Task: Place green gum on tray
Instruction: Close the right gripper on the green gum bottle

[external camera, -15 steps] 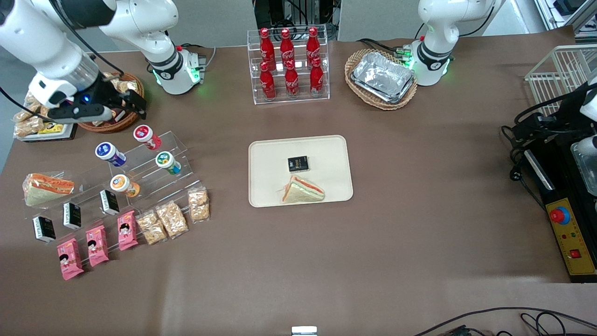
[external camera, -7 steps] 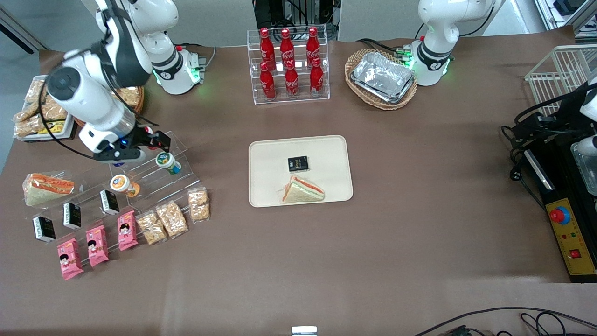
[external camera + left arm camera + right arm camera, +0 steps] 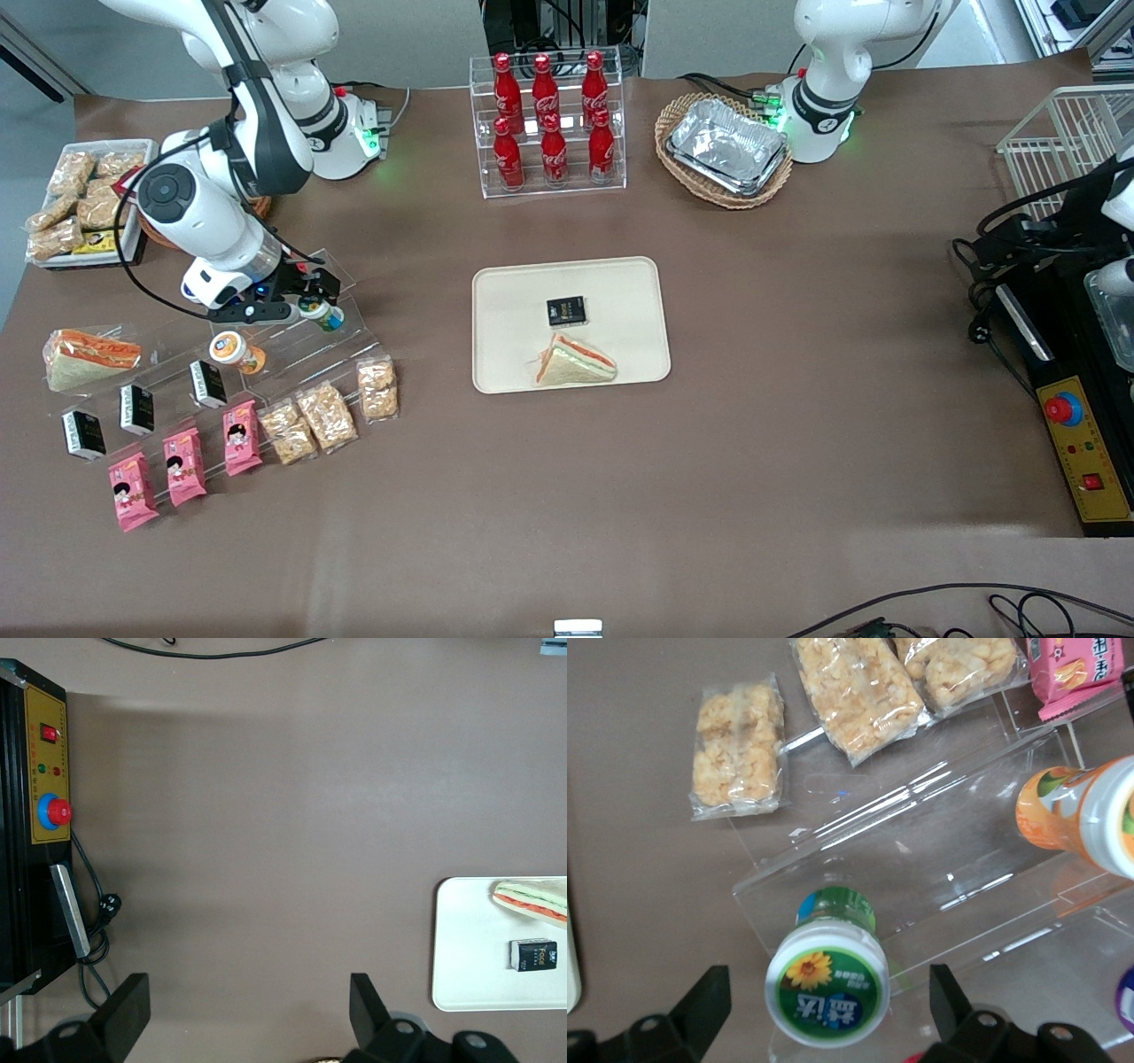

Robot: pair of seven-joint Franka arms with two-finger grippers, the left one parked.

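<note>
Spread wide, the two black fingers [image 3: 700,1005] of the gripper [image 3: 828,1014] stand one on each side of the green gum [image 3: 827,979], neither touching it as far as the wrist camera shows. That little bottle sits on a step of the clear acrylic stand [image 3: 921,868], its white lid with the flower label facing up toward the camera.

Going from nearest the front camera: three pink snack packs [image 3: 182,465] lie at the foot of the stand, with bagged puffed-rice snacks [image 3: 328,415] beside them. Farther from the camera come small black boxes [image 3: 135,408] and the orange-topped bottle [image 3: 235,351]. Farther again is the gripper [image 3: 306,301], hovering over the green gum [image 3: 321,313].

Toward the middle of the table, well apart from the stand, is the tray [image 3: 509,292], carrying a wrapped sandwich [image 3: 576,361] and a small black box [image 3: 566,311]. Farthest back stands a clear rack of red cola bottles [image 3: 549,124].
</note>
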